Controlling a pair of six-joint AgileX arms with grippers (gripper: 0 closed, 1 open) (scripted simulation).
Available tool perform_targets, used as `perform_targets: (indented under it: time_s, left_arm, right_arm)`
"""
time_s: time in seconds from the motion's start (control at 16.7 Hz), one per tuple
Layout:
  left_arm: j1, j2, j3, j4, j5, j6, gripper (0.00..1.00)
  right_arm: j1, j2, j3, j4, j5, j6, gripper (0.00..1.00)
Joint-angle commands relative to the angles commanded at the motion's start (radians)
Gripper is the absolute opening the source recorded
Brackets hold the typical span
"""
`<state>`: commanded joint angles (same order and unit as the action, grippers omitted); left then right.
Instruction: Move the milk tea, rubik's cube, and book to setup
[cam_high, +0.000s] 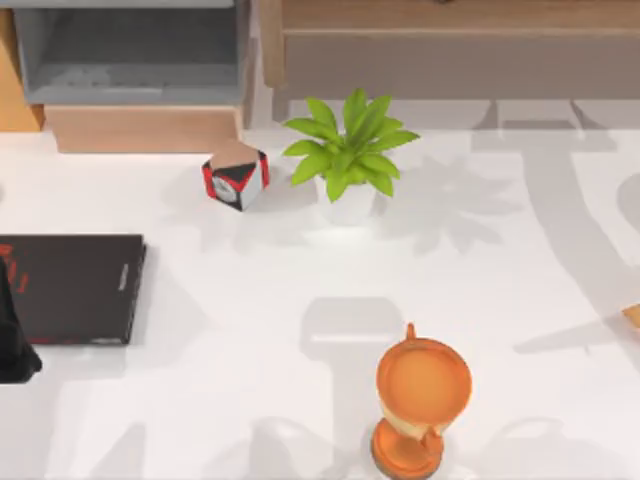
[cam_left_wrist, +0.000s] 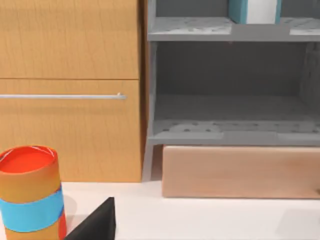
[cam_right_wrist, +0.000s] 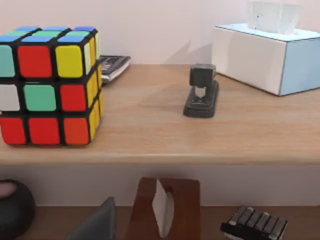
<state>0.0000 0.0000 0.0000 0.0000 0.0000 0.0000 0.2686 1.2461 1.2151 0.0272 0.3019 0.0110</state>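
Observation:
The rubik's cube stands on a wooden shelf in the right wrist view, with a dark part of my right gripper low in front of it and well apart. In the left wrist view, the teal book with white page edges stands upright on the upper tier of a grey shelf unit. An orange and blue banded cylinder with a red top stands near my left gripper; I cannot tell whether it is the milk tea. My left arm sits at the table's left edge.
On the white table lie a black book with red lettering, a small red, black and white box, a potted plant and an orange trophy cup. A stapler and tissue box share the wooden shelf.

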Motion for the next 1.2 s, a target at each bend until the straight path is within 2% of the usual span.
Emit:
perform_targets:
  time_s: [0.78, 1.02, 1.2]
  left_arm:
    - [0.0, 0.0, 0.0, 0.0, 0.0, 0.0, 1.0]
    - [0.0, 0.0, 0.0, 0.0, 0.0, 0.0, 1.0]
    - [0.0, 0.0, 0.0, 0.0, 0.0, 0.0, 1.0]
  right_arm:
    - [-0.223, -1.048, -1.016, -0.019, -0.253, -0.008, 1.0]
    - [-0.262, -1.218, -1.187, -0.026, -0.294, -0.01, 1.0]
    - [-0.269, -1.246, -1.215, -0.027, -0.302, -0.011, 1.0]
